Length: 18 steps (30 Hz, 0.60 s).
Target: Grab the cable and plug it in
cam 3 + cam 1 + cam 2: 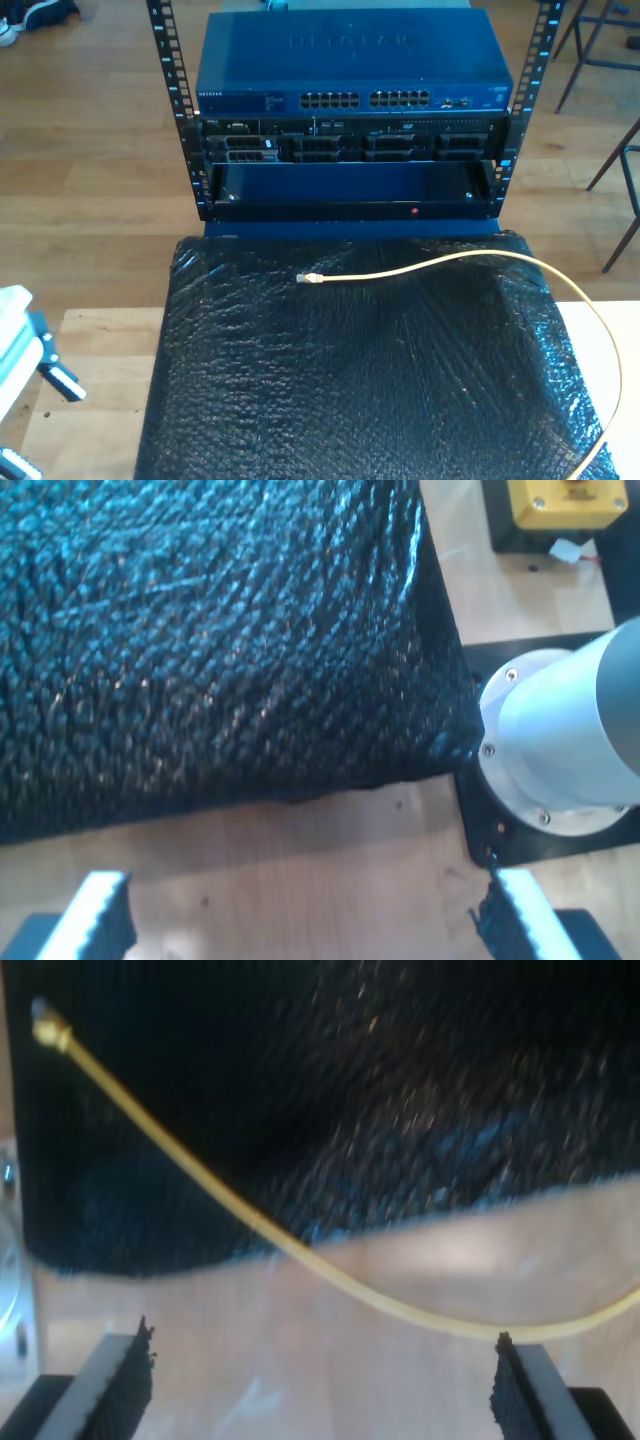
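The pale-yellow cable (450,260) lies across the black bubble-wrap mat (350,380). Its small clear plug (308,278) rests near the mat's far middle, in front of the rack. From there the cable runs toward the exterior view's right and curves down off the mat. In the second wrist view the cable (250,1215) crosses from the mat onto the wood, plug (45,1028) far ahead. My second gripper (322,1350) is open, and the cable passes just beyond its fingertips. My first gripper (305,885) is open over bare wood at the mat's (200,650) edge, holding nothing.
A blue network switch (350,60) with rows of ports (345,100) sits in a black rack behind the mat. A white arm base (560,740) on a black plate stands beside the mat's corner, with a yellow box (565,500) beyond. An arm's gripper (35,365) shows at the exterior view's lower left.
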{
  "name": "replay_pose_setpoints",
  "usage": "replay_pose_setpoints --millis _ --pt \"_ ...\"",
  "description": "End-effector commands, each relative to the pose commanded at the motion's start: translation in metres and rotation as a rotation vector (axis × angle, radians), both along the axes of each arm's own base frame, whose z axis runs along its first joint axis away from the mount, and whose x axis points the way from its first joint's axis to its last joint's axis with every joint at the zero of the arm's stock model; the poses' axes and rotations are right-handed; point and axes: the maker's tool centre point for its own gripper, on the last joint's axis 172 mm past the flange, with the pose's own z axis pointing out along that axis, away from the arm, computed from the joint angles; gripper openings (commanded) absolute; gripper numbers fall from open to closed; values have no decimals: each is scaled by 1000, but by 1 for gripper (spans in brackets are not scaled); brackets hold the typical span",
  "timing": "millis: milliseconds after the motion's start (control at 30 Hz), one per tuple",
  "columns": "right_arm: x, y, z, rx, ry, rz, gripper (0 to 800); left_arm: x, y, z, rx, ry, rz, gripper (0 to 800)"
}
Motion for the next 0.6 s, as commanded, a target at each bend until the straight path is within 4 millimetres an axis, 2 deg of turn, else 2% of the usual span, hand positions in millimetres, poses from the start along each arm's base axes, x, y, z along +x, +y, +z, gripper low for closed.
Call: replay_pose_setpoints --millis 133,233,333,600 --pt "19 26 11 110 -40 -20 794 4 -11 -3 -29 16 -3 800" --pt "25 36 12 125 -44 -2 793 12 -22 -5 -78 11 11 800" --pt "32 49 14 120 -51 37 793 24 -30 3 -112 -17 29 800" --pt "65 67 7 86 -67 33 794 42 -45 8 -134 -29 30 800"
